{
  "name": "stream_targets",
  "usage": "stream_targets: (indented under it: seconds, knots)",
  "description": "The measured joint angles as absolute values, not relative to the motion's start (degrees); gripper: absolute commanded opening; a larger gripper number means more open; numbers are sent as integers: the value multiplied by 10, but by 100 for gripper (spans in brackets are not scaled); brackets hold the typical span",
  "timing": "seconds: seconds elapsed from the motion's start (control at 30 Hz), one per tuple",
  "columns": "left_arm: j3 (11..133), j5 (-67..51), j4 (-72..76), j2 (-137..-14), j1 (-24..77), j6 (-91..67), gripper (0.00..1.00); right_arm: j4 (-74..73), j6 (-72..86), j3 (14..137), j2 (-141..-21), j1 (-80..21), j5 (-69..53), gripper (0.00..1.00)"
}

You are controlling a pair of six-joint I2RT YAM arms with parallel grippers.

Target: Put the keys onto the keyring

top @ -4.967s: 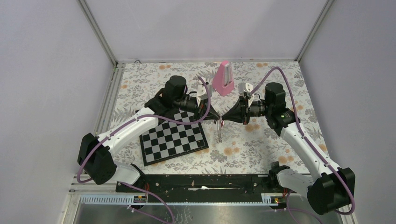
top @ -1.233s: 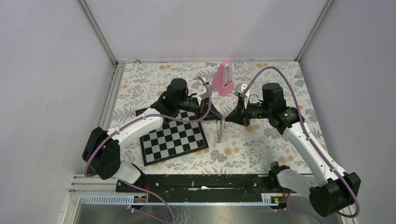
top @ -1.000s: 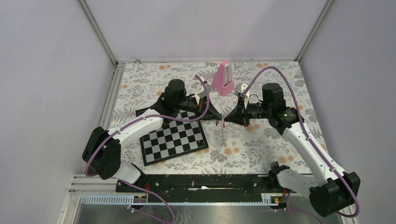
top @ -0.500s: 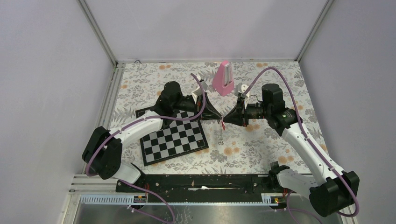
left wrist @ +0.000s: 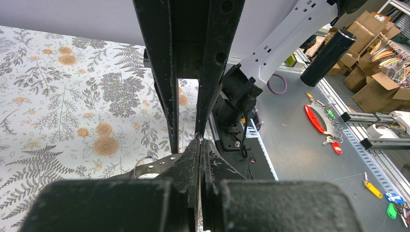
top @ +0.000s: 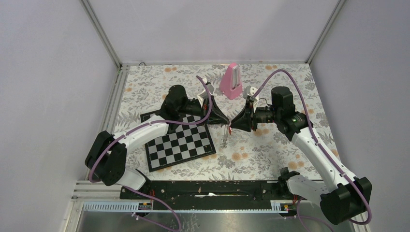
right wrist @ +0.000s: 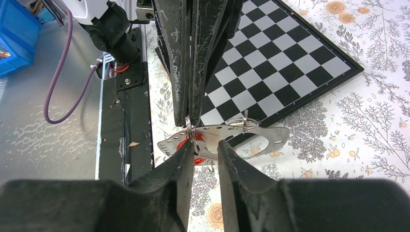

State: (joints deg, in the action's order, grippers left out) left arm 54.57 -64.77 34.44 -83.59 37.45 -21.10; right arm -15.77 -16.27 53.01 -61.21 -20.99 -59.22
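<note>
Since a second ago the right jaws have come apart, and the hanging keys [top: 225, 137] have swung a little toward the chessboard [top: 179, 145]. Now the right jaws stand part way open, with a gap between the two fingers [right wrist: 232, 174]. They grip nothing that I can see. The left jaws are pinched tight on a small wire ring, which I take for the keyring [right wrist: 189, 129]. That pinch holds everything up.

Two keys hang from the keyring. One is a flat silver key [right wrist: 258, 139] with little holes in it. The other is a red key [right wrist: 182, 143], tucked behind the silver one. A second thin loop [right wrist: 241, 123] sits by the silver key, and I cannot tell what it joins. From above, the keys hang in the air over the counter [top: 270, 154], just right of the chessboard, where the two arms meet.

The keys look light, thin and stiff, and smooth metal will slip. They hang loose, so a bump would set them rocking. The keyring looks like thin, springy wire, and its coils would have to be pushed apart to let a key on. The best hold on a key is flat across its wide head, not on the thin end. Whether both keys are fully on the keyring I cannot tell.
</note>
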Motion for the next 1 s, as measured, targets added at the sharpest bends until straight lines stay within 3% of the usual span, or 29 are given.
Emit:
stream_targets:
  seconds: [0.83,1.0]
  knots:
    - [539,-649,348,-825,370,-194,0,-235,-225,545,-588,-204,-565,48]
    - [535,-646,403,-825,366,-244,0,-251,-245,576,-593,-204,-565,50]
